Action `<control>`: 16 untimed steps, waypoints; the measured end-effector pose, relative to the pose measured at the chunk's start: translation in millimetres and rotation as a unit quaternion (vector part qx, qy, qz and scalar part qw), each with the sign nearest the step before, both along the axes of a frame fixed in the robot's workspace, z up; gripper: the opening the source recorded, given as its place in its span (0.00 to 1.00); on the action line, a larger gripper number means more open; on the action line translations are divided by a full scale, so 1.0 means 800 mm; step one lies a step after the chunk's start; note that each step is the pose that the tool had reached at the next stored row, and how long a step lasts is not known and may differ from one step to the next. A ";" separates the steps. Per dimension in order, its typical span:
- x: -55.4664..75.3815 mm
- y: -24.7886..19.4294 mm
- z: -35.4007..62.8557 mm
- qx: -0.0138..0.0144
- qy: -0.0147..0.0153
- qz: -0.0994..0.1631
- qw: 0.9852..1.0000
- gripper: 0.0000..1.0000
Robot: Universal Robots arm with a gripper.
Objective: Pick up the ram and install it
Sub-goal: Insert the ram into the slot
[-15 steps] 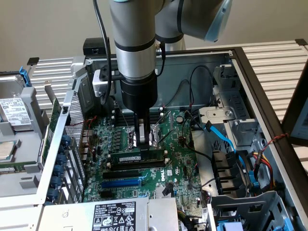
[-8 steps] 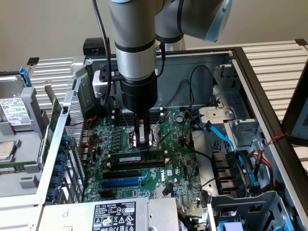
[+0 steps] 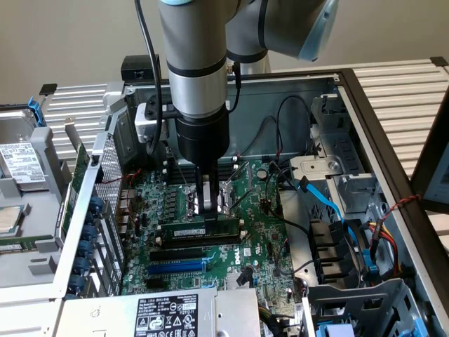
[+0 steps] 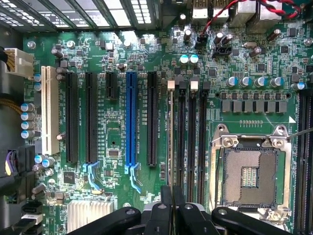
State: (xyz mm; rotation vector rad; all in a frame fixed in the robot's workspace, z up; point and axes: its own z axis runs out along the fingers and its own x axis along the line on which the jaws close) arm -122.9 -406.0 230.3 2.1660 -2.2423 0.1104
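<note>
The jaws of the gripper (image 3: 208, 209) are drawn together and pinch the upper edge of the ram (image 3: 186, 229) near its middle. The ram stands upright on its long edge in the memory slot farthest from the CPU socket (image 4: 249, 176). In the wrist view the ram (image 4: 170, 142) shows edge-on, running out from between the closed fingers (image 4: 166, 210).

Between that slot and the socket lie three more black memory slots (image 4: 192, 137), bare and close-packed, so the fingers have the nearest one just beside them. On the far side of the ram from the socket come a black expansion slot (image 4: 152, 117), then the long blue slot (image 4: 131, 117), further black slots and a white slot (image 4: 47, 110). A silver finned heat sink (image 4: 88, 214) sits beyond the blue slot from the socket. The socket itself is uncovered, its metal frame and pin field showing.

Loose wiring lies well apart from the socket: light-blue flat cables (image 3: 326, 200) and black leads drape over the drive bays at the exterior view's right, and a red-and-black twisted pair (image 4: 220, 14) crosses the board's edge. A black cable (image 3: 147, 56) hangs down along the arm.

The green motherboard (image 3: 256, 232) lies flat in an open grey metal case (image 3: 295, 91), with a labelled metal box (image 3: 165, 314) at its near edge. The case rests on a white slatted bench (image 3: 400, 91) before a plain beige wall (image 3: 70, 35).
</note>
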 end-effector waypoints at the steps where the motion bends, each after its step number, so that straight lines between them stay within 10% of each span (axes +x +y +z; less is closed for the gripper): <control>1: 0.000 0.0000 0.000 0.000 0.000 0.000 1.000 0.12; 16: 0.000 -0.0001 0.002 0.000 -0.001 0.000 1.000 0.12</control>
